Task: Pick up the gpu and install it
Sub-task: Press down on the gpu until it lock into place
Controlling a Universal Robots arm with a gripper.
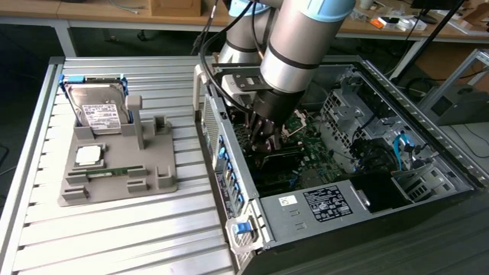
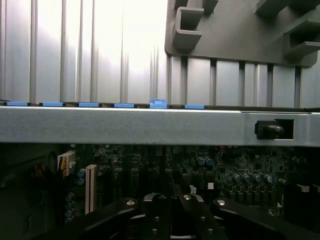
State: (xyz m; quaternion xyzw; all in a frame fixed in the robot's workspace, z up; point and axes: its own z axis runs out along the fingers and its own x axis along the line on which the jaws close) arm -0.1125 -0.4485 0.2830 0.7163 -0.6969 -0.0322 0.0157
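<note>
Seating seems to be the step in hand: the claw [image 1: 264,150] is deep inside the open case [image 1: 306,226], in the middle of the exterior frame, just above the motherboard [image 1: 310,143]. To do it well, I judge that the card must stay parallel to its slot, with the bracket edge toward the rear wall of the case, and the push must go straight down without tilt, so that the contacts do not scrape the board.

In the wrist view the claw [image 2: 172,215] sits at the bottom centre, and its dark fingers [image 2: 125,210] are drawn fully together. A dark flat thing, which I take for the gpu [image 1: 276,157], lies directly under the claw in the exterior view, among the slots. The claw does not grip it; whether it presses on it, I cannot tell.

Farther away, at the left of the exterior frame, a grey tray [image 1: 114,177] on the counter [image 1: 114,240] carries a hard drive [image 1: 98,112] and a green memory stick [image 1: 107,171].
</note>
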